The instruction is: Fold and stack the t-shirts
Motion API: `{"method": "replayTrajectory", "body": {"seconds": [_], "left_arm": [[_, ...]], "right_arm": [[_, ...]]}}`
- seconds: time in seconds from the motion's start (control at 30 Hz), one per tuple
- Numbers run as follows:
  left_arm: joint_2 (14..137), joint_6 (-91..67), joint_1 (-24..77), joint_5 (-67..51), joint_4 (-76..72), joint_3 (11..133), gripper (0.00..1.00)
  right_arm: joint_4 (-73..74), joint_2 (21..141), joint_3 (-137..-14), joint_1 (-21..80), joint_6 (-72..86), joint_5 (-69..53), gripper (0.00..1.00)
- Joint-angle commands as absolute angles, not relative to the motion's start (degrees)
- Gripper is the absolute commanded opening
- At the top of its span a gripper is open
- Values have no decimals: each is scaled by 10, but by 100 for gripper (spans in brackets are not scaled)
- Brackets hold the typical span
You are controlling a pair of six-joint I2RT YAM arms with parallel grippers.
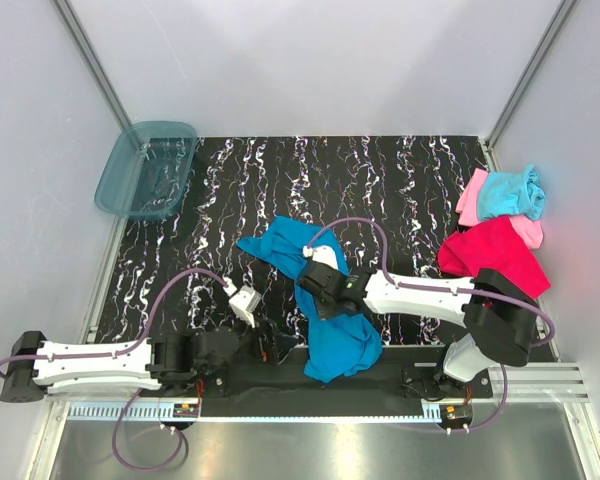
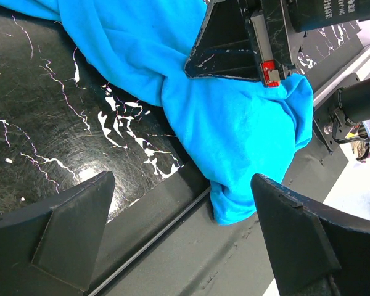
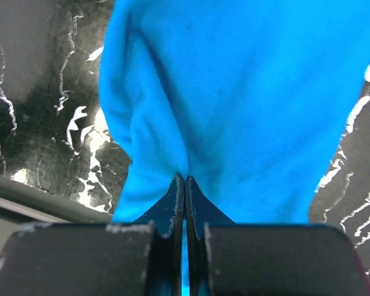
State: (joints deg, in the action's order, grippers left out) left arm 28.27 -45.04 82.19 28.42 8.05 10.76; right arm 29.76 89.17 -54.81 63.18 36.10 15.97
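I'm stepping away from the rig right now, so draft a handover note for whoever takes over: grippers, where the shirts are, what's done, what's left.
Right gripper: shut on the blue t-shirt, pinching a fold of the cloth.
Left gripper: open, holding nothing, low beside the blue t-shirt near the table's front edge.
Shirts: the blue one lies crumpled at centre front. The magenta-red t-shirt, light pink t-shirt and aqua t-shirt lie heaped and unfolded at the right edge.
Done: nothing folded or stacked yet.
Left: spread and fold all four, then stack them.
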Motion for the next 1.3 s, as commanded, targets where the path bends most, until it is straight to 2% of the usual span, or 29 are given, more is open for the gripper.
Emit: {"method": "replayTrajectory", "body": {"seconds": [0.0,0.2,0.37,0.57,0.7,1.03,1.2,1.23,1.27], "left_arm": [[284,-445,825,304,68,108,99],[296,-446,825,307,66,112,99],[305,-448,826,306,66,114,99],[299,-446,827,307,66,114,99],[299,-445,827,308,68,117,99],[340,-447,827,328,68,145,99],[349,-452,828,324,56,143,99],[349,-453,828,325,56,143,99],[347,-453,829,324,57,143,99]], "right_arm": [[288,851,-540,636,378,216,0],[292,775,-614,630,342,359,0],[288,765,-723,605,285,401,0],[280,797,-787,484,231,404,0],[248,801,-783,406,244,361,0],[226,808,-773,329,235,374,0],[214,860,-744,260,265,349,0],[214,881,-741,255,269,340,6],[214,892,-737,251,276,338,28]]}}
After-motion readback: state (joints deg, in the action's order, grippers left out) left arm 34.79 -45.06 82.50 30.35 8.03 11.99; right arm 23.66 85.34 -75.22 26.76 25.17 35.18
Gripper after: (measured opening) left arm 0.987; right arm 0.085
